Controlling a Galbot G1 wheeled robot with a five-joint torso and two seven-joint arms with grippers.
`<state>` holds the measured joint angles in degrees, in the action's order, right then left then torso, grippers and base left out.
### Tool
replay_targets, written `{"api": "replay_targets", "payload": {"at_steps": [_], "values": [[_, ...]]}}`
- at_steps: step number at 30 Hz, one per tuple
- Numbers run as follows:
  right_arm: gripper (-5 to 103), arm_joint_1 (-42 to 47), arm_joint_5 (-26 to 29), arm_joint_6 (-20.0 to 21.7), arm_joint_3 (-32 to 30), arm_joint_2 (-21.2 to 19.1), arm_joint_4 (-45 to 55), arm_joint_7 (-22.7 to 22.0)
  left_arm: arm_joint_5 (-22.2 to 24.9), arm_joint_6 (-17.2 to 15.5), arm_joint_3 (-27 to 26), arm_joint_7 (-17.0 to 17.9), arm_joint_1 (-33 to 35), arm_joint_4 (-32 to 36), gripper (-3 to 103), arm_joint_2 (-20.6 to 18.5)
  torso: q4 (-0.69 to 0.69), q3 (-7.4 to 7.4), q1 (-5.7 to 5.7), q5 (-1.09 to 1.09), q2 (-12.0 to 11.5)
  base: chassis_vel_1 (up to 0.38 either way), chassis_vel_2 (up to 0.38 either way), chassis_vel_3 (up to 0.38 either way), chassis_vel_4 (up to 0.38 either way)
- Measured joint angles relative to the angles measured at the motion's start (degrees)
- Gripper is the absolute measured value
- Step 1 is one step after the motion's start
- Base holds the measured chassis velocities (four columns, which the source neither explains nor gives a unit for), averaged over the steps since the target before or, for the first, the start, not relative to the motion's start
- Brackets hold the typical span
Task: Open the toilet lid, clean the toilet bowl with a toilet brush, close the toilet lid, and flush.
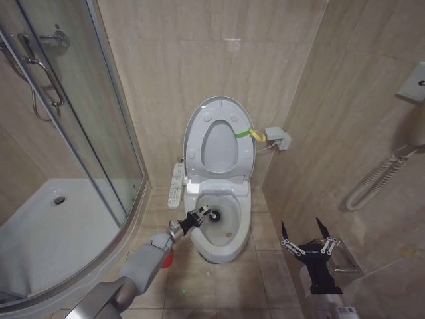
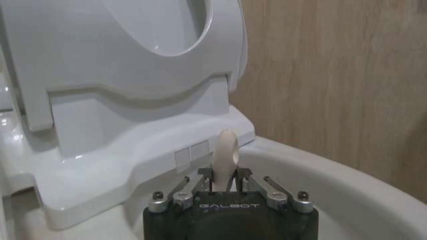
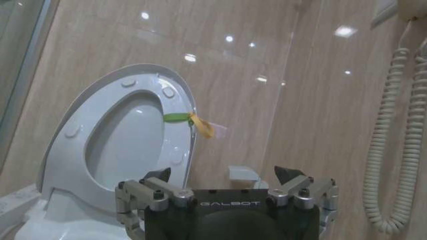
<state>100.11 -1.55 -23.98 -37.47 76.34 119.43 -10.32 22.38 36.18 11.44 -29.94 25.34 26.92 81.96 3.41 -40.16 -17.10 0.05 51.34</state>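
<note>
The toilet lid [image 1: 219,139] stood upright against the wall with the seat raised. The left gripper [image 1: 199,216] reached over the toilet bowl's [image 1: 229,249] left rim, fingers clamped on the toilet brush [image 2: 225,157] handle, its dark head inside the bowl. The right gripper [image 1: 307,247] hung spread wide and empty beside the bowl's right side.

One toilet bowl [image 1: 222,229], one toilet brush [image 1: 211,215], two hands.

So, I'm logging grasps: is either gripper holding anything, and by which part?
The left gripper holds the toilet brush by its white handle, near the top end. The right gripper is open and empty.
</note>
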Motion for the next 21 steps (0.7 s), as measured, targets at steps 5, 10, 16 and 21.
{"api": "replay_targets", "payload": {"at_steps": [5, 10, 16, 21], "values": [[100, 0.0, 0.0, 0.0, 0.0, 0.0, 0.0, 0.0, -0.3, 0.4, -0.6, 0.1, -0.2, -0.4, 22, 0.9, 0.00, 0.00, 0.00, 0.00, 0.0, 0.000, 0.000, 0.000, 0.000], [100, 0.0, 0.0, 0.0, 0.0, 0.0, 0.0, 0.0, -0.3, 0.8, -0.2, 1.1, -1.1, 1.3, 22, 2.0, 0.02, 0.00, 0.00, 0.00, 0.0, 0.000, 0.000, 0.000, 0.000], [100, 0.0, 0.0, 0.0, 0.0, 0.0, 0.0, 0.0, -0.9, 1.3, 1.5, 2.4, -2.4, 2.7, 22, 4.0, 0.01, 0.00, 0.00, 0.01, 0.0, 0.000, 0.000, 0.000, 0.000], [100, 0.0, 0.0, 0.0, 0.0, 0.0, 0.0, 0.0, -1.7, 1.9, 2.6, 3.0, -2.6, 3.3, 22, 6.4, 0.01, 0.00, 0.00, 0.01, 0.0, 0.000, 0.000, 0.000, 0.000]]}}
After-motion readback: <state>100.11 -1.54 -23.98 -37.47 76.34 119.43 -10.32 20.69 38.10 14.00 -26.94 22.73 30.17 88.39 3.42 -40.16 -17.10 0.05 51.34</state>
